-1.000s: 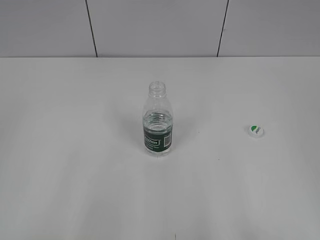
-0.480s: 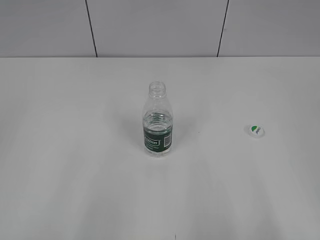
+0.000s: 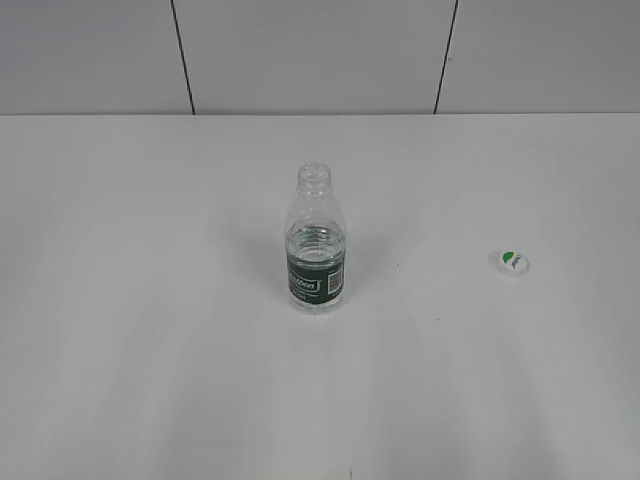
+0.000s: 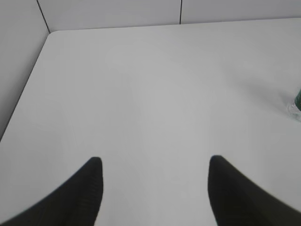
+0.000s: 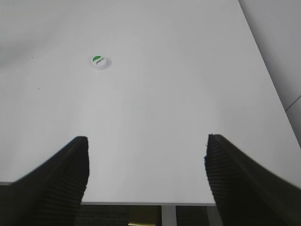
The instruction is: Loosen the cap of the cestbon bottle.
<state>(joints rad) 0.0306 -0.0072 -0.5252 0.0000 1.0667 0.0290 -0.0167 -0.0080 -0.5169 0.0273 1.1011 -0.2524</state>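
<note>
The cestbon bottle (image 3: 317,245) stands upright in the middle of the white table, clear with a dark green label and a bare, uncapped neck. A sliver of it shows at the right edge of the left wrist view (image 4: 297,101). The cap (image 3: 512,262) lies flat on the table to the bottle's right, white with a green mark; in the right wrist view it sits far ahead (image 5: 99,61). My left gripper (image 4: 155,162) is open over bare table, holding nothing. My right gripper (image 5: 146,141) is open above the table's near edge, also holding nothing. Neither arm shows in the exterior view.
The white table (image 3: 150,350) ends at a grey panelled wall (image 3: 320,50) behind. Its left edge and rounded far corner (image 4: 49,34) show in the left wrist view; its near edge (image 5: 146,203) and right edge show in the right wrist view.
</note>
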